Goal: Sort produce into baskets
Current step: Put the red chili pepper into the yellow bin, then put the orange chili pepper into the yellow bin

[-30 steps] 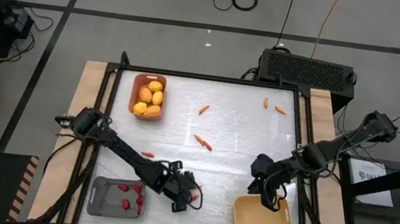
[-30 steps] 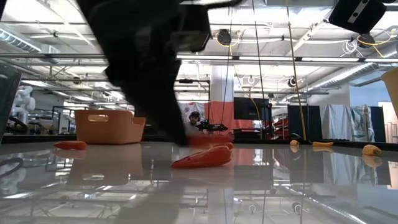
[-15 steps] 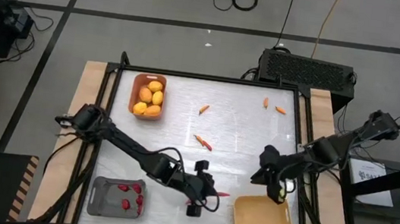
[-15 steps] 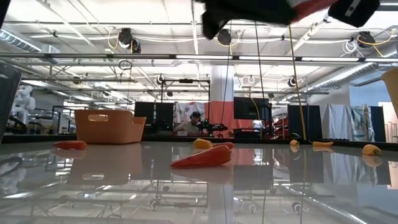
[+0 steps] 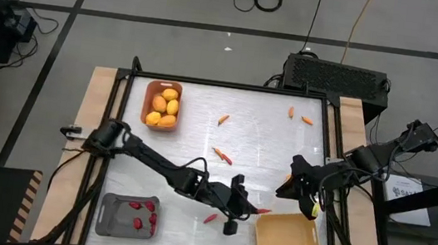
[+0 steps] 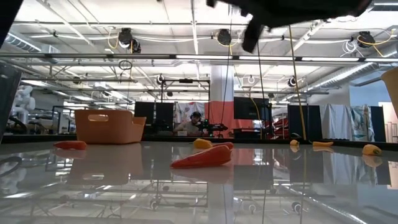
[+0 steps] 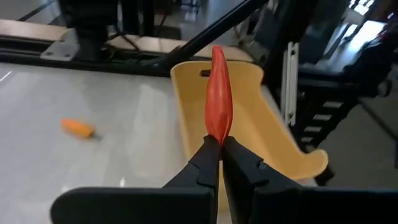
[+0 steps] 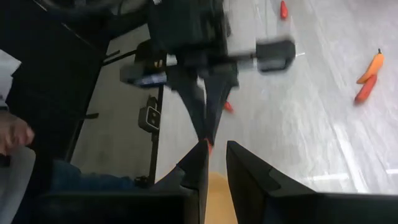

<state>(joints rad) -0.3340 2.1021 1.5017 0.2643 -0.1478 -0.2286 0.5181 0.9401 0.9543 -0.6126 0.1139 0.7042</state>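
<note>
My left gripper (image 5: 251,212) is shut on a red-orange chilli pepper (image 5: 263,212) by the far left corner of the yellow basket (image 5: 288,241). The basket also shows in the left wrist view (image 7: 267,124). My right gripper (image 5: 303,198) hovers just beyond the yellow basket's far edge, open and empty (image 8: 216,158). The orange-brown basket (image 5: 148,101) holds orange-yellow fruits. The grey basket (image 5: 111,218) holds small dark-red fruits. A loose orange piece (image 5: 209,218) lies on the table behind my left gripper. My left gripper pinches the pepper by its near end (image 7: 217,132) between its two fingertips (image 7: 205,155). The fingers come from the table's left, about level. The pepper points on beyond the fingertips toward the yellow basket and is lifted clear of the table.
Loose chilli peppers lie mid-table (image 5: 223,154), farther back (image 5: 223,120) and at the far right (image 5: 290,112) (image 5: 307,120). In the low view they lie on the glossy table (image 6: 202,155). The two grippers are close together at the yellow basket.
My left gripper has moved along the near side toward the table's right edge, from beside the grey basket to the yellow basket, carrying the pepper clear of the table. My right gripper has drawn back from over the yellow basket toward the far edge.
</note>
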